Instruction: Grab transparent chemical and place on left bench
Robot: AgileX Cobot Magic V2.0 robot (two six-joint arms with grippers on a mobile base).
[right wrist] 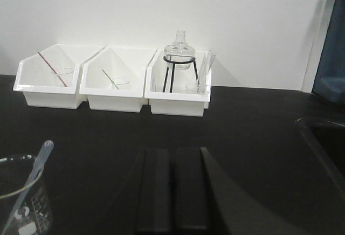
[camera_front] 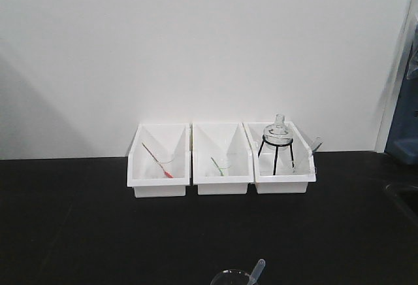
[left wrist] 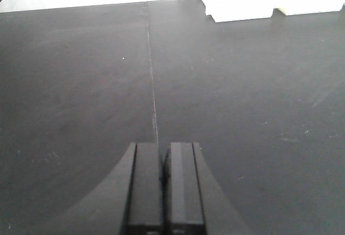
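Note:
The transparent chemical [camera_front: 234, 278], a clear glass beaker with a colourless pipette [camera_front: 256, 270] leaning out of it, shows at the bottom edge of the front view. In the right wrist view the beaker [right wrist: 24, 205] sits low on the left, its white marks visible and its base cut off by the frame. My right gripper [right wrist: 172, 153] is shut and empty, just right of the beaker and apart from it. My left gripper [left wrist: 163, 146] is also shut and empty, low over the left bench [left wrist: 242, 84], a long matte black countertop [camera_front: 98, 219].
Three white bins line the white back wall. The left bin [camera_front: 159, 167] holds a beaker with a red pipette, the middle bin [camera_front: 222, 166] one with a green pipette. The right bin [camera_front: 282, 166] holds a round flask on a black tripod. A recessed basin edge [right wrist: 323, 138] lies at the right.

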